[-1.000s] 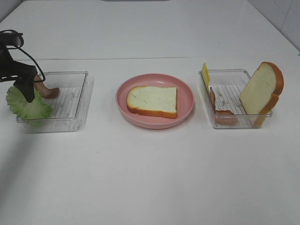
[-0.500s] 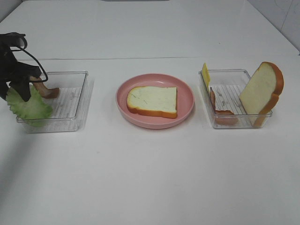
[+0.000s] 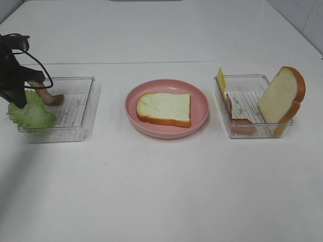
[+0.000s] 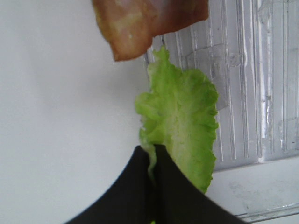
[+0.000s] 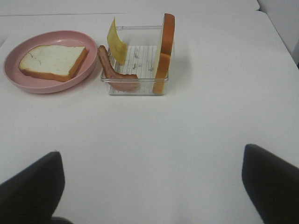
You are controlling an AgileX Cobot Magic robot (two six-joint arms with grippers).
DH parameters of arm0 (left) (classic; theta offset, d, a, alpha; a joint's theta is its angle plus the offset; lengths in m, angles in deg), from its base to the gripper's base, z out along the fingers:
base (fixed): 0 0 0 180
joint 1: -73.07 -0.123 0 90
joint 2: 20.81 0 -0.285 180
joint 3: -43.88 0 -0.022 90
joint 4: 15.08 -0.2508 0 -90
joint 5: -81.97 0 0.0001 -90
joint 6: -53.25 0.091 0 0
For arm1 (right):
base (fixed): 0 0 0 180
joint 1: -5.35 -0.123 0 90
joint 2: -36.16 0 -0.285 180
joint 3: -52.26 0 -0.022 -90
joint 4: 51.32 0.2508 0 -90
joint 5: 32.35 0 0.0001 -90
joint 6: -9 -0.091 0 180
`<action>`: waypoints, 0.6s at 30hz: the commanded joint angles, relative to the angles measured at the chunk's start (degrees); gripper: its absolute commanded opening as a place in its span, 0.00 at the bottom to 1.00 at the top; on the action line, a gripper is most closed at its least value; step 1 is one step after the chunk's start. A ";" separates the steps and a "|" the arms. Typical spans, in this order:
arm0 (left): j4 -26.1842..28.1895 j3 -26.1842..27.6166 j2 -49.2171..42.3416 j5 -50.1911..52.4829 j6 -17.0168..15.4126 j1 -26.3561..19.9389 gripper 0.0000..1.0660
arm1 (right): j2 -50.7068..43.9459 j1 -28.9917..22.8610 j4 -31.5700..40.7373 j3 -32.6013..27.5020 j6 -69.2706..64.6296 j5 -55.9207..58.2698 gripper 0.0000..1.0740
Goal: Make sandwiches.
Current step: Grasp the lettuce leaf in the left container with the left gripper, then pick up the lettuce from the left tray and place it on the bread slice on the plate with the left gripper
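Observation:
My left gripper (image 3: 18, 99) is shut on the edge of the green ruffled lettuce (image 3: 33, 115), which hangs over the left wall of the left clear tray (image 3: 75, 132). The left wrist view shows the black fingertips (image 4: 135, 186) pinching the lettuce (image 4: 182, 121), with a bacon strip (image 4: 145, 23) just beyond. That bacon strip (image 3: 49, 97) lies in the same tray. One bread slice (image 3: 164, 108) lies flat on the pink plate (image 3: 166, 133). My right gripper (image 5: 149, 186) is open and empty, well back from the right tray (image 5: 135, 86).
The right tray (image 3: 252, 133) holds an upright bread slice (image 3: 281, 98), a yellow cheese slice (image 3: 221, 79) leaning on its left wall and a bacon strip (image 3: 237, 121). The right wrist view shows the same cheese (image 5: 117, 39), bacon (image 5: 114, 74) and bread (image 5: 163, 51).
My left gripper has closed on the lettuce and barely moved, the leaf staying in place. The right side has not moved.

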 commanded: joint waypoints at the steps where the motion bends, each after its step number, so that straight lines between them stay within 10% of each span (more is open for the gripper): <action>1: 1.72 -0.34 -2.29 -2.35 0.34 0.57 0.00 | -1.38 0.11 0.00 -0.06 0.06 0.11 0.92; 18: 12.83 4.41 -11.57 -3.32 1.55 10.43 0.00 | -1.38 0.11 0.00 -0.06 0.06 0.11 0.92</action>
